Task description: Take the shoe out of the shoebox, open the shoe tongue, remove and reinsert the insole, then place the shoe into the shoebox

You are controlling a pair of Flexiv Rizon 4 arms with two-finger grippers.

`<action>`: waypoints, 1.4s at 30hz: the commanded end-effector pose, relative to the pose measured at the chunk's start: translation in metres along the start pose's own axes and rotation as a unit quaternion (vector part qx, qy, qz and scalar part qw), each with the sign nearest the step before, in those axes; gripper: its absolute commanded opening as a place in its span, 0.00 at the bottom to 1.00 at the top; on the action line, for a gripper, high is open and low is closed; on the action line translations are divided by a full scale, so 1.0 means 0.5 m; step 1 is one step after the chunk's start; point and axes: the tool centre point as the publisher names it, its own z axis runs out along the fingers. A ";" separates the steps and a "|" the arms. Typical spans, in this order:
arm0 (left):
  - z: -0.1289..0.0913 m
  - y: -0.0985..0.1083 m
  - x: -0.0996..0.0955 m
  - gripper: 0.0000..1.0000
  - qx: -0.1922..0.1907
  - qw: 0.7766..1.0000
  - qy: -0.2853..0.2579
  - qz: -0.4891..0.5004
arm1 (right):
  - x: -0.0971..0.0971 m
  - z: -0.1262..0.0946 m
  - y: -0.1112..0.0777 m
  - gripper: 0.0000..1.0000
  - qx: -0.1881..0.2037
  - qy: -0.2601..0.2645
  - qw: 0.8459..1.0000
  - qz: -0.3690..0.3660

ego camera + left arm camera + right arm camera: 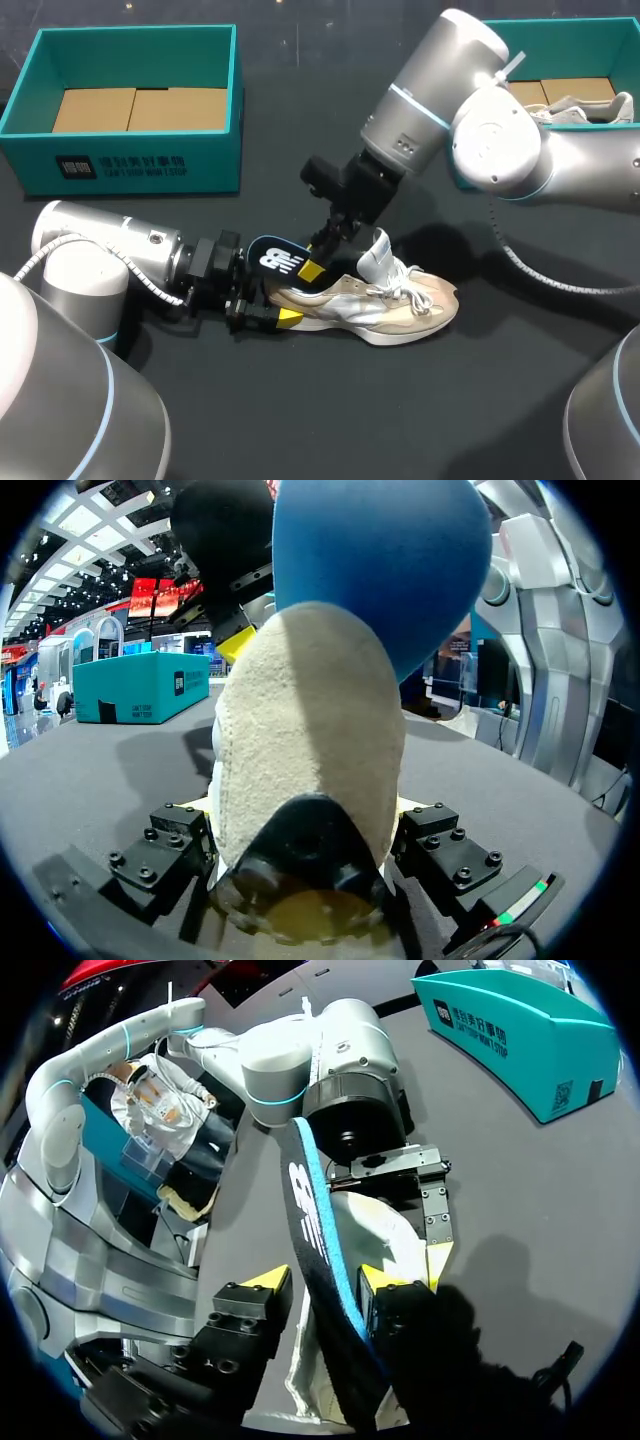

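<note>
Beige and white, the shoe (405,305) lies on its sole in the middle of the dark counter (400,420), toe toward the robot's right, and the left fingers (288,318) are closed on its heel from both sides. Just beyond, the right fingers (268,1280) pinch the dark blue insole (275,258), one yellow tip against each face, holding it upright out of the shoe's mouth beside the raised tongue (375,255). Farther back stand two teal shoeboxes, the left box (130,160) showing only cardboard, the right box (570,22) holding another shoe (585,108).
</note>
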 end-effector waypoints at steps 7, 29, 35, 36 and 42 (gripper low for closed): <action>0.001 0.004 -0.002 0.00 0.000 1.000 0.000 0.000 | 0.003 0.007 0.000 0.00 -0.004 0.000 1.000 -0.005; 0.001 0.004 -0.002 0.00 0.000 1.000 0.000 0.000 | 0.033 0.004 0.038 0.00 -0.020 0.000 0.998 -0.055; 0.001 0.004 -0.002 0.00 0.000 1.000 0.000 0.000 | 0.062 -0.007 0.089 0.00 -0.019 0.000 0.998 -0.062; 0.001 0.004 -0.002 0.00 0.000 1.000 0.000 0.000 | 0.068 -0.015 0.098 0.00 -0.022 -0.003 0.998 -0.062; 0.001 0.004 -0.002 0.00 0.000 1.000 0.000 0.000 | 0.109 -0.082 0.148 0.00 -0.079 -0.003 0.994 -0.079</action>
